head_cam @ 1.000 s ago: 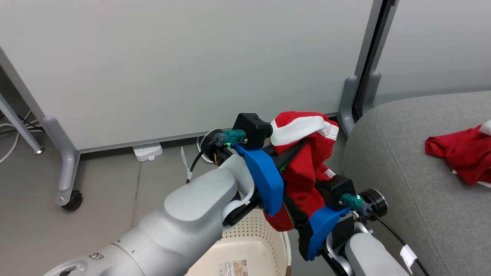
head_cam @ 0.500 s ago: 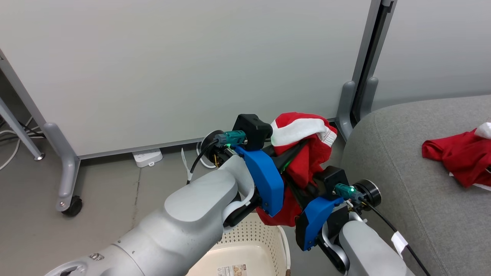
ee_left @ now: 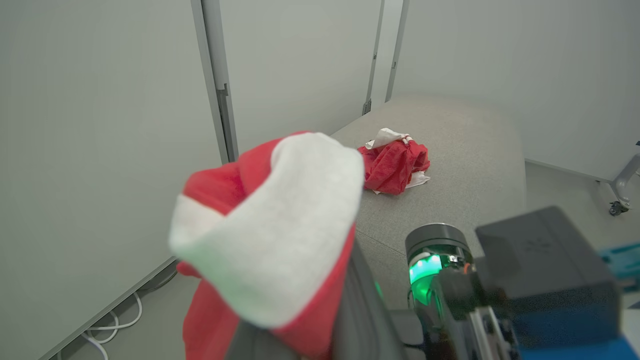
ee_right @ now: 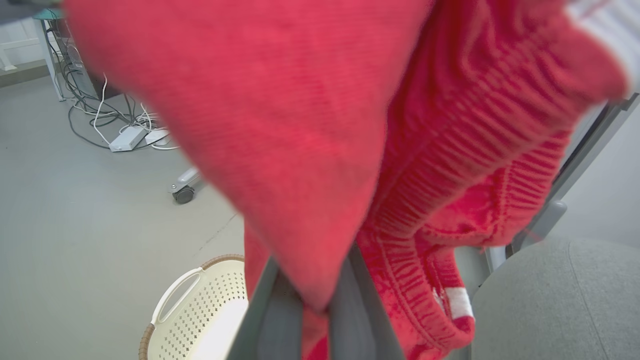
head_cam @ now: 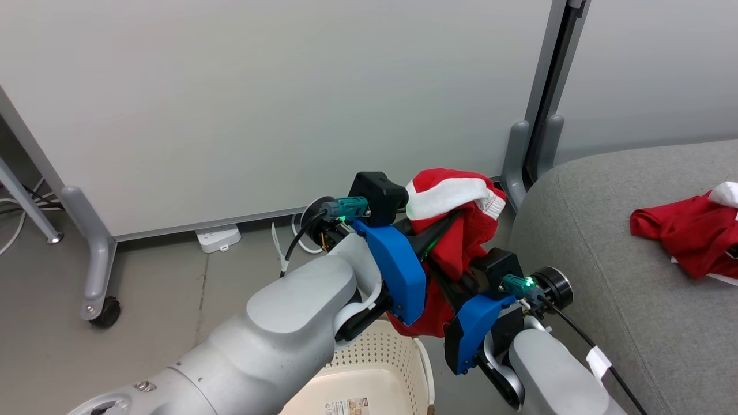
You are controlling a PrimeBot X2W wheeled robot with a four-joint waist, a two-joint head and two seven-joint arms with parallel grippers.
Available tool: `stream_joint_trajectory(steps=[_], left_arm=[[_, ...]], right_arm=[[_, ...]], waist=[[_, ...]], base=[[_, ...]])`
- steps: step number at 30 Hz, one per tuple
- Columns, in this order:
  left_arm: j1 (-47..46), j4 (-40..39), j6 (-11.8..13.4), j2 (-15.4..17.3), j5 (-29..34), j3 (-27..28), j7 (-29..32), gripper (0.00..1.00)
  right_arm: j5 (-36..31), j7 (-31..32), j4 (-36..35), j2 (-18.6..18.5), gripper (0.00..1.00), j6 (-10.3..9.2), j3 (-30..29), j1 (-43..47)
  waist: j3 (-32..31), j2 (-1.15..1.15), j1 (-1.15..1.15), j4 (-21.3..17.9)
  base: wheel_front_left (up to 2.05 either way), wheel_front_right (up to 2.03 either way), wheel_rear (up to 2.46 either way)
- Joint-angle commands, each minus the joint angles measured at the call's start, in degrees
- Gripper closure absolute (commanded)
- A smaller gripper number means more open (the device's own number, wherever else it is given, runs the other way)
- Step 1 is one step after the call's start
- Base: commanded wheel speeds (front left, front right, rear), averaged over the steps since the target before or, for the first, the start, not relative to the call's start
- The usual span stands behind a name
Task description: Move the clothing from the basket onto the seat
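Observation:
A red garment (head_cam: 461, 248) with a white band hangs in the air between my two grippers, above the cream perforated basket (head_cam: 375, 369) at the bottom of the head view. My left gripper (head_cam: 447, 222) is shut on its upper part, and the white band drapes over the fingers (ee_left: 357, 305). My right gripper (ee_right: 315, 265) is shut on the lower fabric from the right, the cloth bunched between its fingers (ee_right: 280, 310). Right of both lies the grey seat (head_cam: 605, 242), with another red garment (head_cam: 686, 230) crumpled on it. The basket (ee_right: 200, 300) looks empty where it shows.
Pale partition panels (head_cam: 259, 104) stand close behind on grey wheeled feet (head_cam: 95, 271), with a dark gap (head_cam: 542, 115) between two of them. A white power strip (head_cam: 217, 236) and cables lie on the floor by the wall. More cables (ee_right: 110, 120) lie further off.
My right gripper has shut on the lower fabric of the garment. The head view has shifted slightly.

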Motion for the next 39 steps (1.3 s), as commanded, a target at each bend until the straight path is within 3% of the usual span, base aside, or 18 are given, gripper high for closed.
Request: stream_joint_trajectory(steps=[1,20,21,22,34,39], left_arm=[[0.5,0.0,-0.1,0.1,-0.2,-0.1,-0.5,1.0],[-0.3,0.1,-0.2,0.1,-0.9,-0.1,-0.5,1.0],[-0.4,0.1,-0.2,0.1,-0.9,-0.1,-0.5,0.53],[-0.5,0.0,-0.2,0.1,-0.9,-0.1,-0.6,0.0],[1.6,0.9,0.7,0.1,0.8,0.5,-4.1,0.0],[5.3,-1.8,2.0,1.8,6.8,6.1,-4.4,0.0]], right_arm=[[-0.2,-0.2,0.3,-0.1,1.0,-0.04,0.1,-0.7],[-0.7,-0.7,1.0,-0.1,1.0,-0.04,0.6,-1.1],[-0.7,-0.7,1.0,-0.1,1.0,-0.04,0.6,-1.1],[-0.7,-0.7,0.9,-0.1,1.0,-0.04,0.6,-1.1],[-1.2,-1.4,0.3,-0.1,1.0,-0.04,-0.9,-0.4],[-1.8,-1.6,0.0,-0.1,1.0,-0.04,-2.6,0.5]], waist=[[-0.1,0.0,0.0,0.0],[-0.6,0.0,0.0,-0.6],[-0.6,0.0,0.0,-0.6],[-0.6,0.0,0.0,-0.7],[0.0,0.0,0.0,-0.7],[0.4,0.0,0.0,-0.2]], base=[[0.0,0.0,0.0],[0.0,0.0,0.0],[0.0,0.0,0.0],[0.0,0.0,0.0],[0.0,0.0,0.0],[0.0,0.0,0.0]])
